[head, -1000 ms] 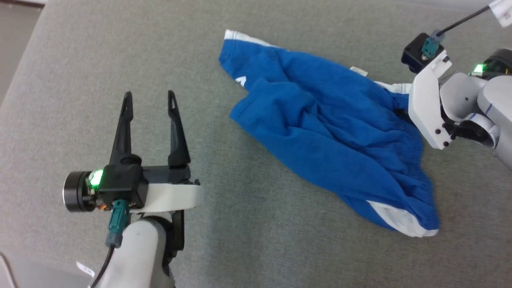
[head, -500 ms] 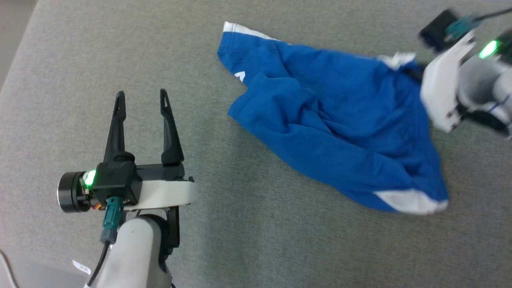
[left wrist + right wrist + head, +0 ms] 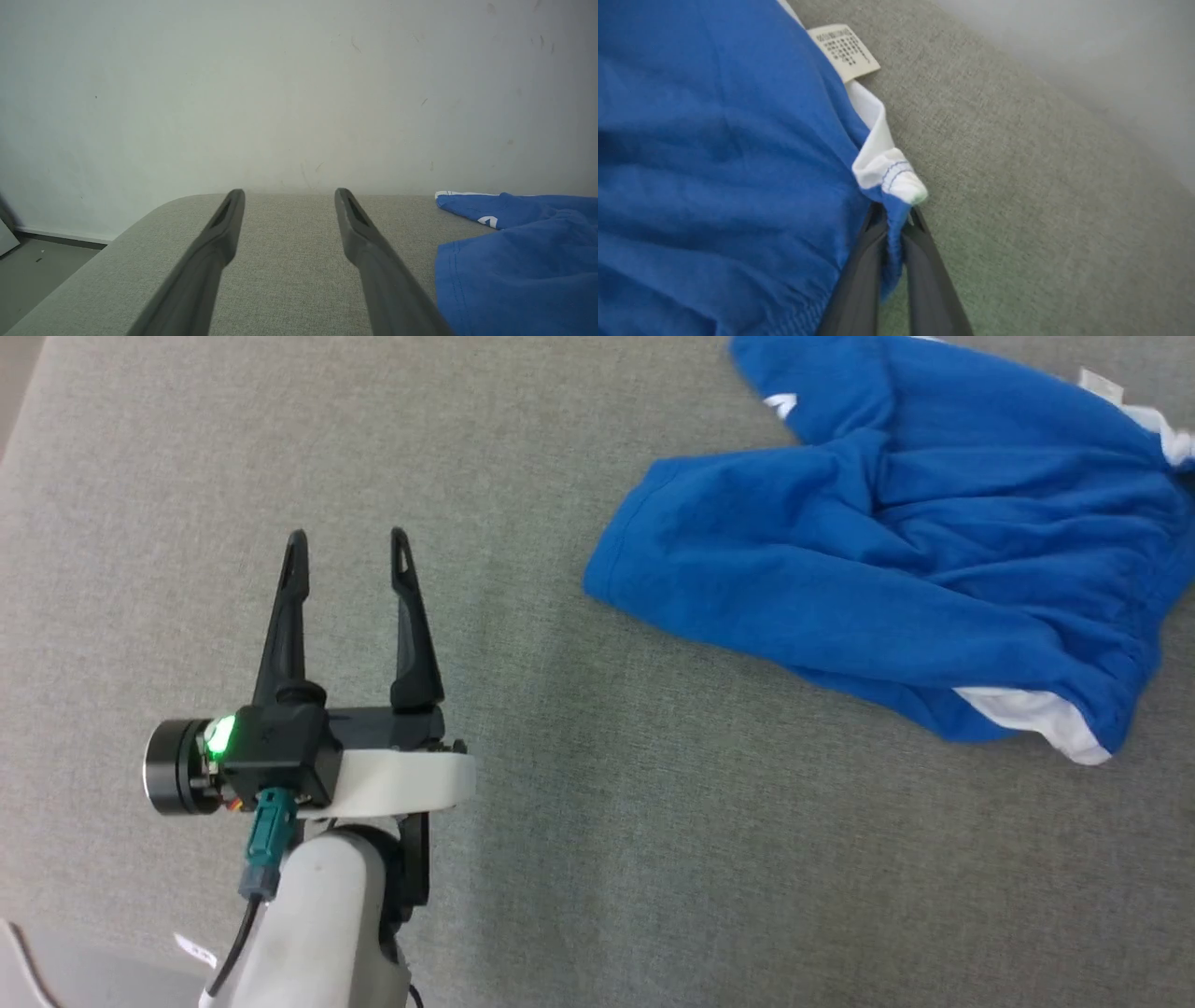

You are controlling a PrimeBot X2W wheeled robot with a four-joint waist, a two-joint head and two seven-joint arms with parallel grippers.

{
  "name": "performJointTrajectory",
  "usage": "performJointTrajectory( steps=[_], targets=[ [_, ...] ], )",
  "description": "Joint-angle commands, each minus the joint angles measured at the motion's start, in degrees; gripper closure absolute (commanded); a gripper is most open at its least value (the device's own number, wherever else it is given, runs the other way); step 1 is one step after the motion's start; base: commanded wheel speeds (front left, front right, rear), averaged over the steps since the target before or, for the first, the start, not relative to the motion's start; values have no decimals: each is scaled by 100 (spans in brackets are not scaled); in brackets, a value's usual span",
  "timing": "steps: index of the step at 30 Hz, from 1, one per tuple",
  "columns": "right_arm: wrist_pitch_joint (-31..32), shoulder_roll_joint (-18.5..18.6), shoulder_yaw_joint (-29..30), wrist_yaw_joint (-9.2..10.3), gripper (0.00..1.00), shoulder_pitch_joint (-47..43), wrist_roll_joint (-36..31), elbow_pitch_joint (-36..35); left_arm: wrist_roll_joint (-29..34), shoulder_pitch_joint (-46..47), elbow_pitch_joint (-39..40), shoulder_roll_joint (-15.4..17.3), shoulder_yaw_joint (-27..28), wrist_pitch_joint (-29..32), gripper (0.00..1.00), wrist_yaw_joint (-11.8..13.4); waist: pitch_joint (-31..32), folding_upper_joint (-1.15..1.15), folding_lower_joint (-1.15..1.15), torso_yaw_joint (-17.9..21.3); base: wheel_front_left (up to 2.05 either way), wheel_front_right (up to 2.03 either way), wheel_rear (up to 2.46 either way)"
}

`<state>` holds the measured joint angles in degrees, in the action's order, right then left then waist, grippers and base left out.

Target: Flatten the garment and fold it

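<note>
My left gripper (image 3: 349, 538) hovers over the grey padded surface (image 3: 579, 859), jaws spread wide and empty, with the garment (image 3: 887, 569) lying crumpled off to their right, untouched. My right gripper (image 3: 896, 224) has its jaws pinched tight on the garment's white-edged corner, presumably to tug it flat.

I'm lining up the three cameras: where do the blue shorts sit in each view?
Head view: shorts, upper right, crumpled.
Left wrist view: shorts in the lower right corner.
Right wrist view: shorts across the left half, corner pinched by the right gripper.
Shared landmark: the grey woven surface beneath the shorts.
</note>
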<state>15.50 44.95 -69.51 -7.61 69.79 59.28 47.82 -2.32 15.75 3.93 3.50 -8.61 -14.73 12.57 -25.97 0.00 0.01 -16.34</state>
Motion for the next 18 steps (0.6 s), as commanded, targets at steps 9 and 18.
performJointTrajectory(
  steps=[9, 18],
  targets=[
    [-958, -288, -8, 12, 0, -210, -103, 361, 106, 73, -206, 26, 147, -27, 0, -102, 261, 0, -1, 167, 0, 0, 0],
    [-2839, -353, 18, 12, 0, -263, -895, 275, 175, 56, -256, 326, 423, -27, 0, -173, 867, 0, -1, 586, 0, 0, 0]
  ],
)
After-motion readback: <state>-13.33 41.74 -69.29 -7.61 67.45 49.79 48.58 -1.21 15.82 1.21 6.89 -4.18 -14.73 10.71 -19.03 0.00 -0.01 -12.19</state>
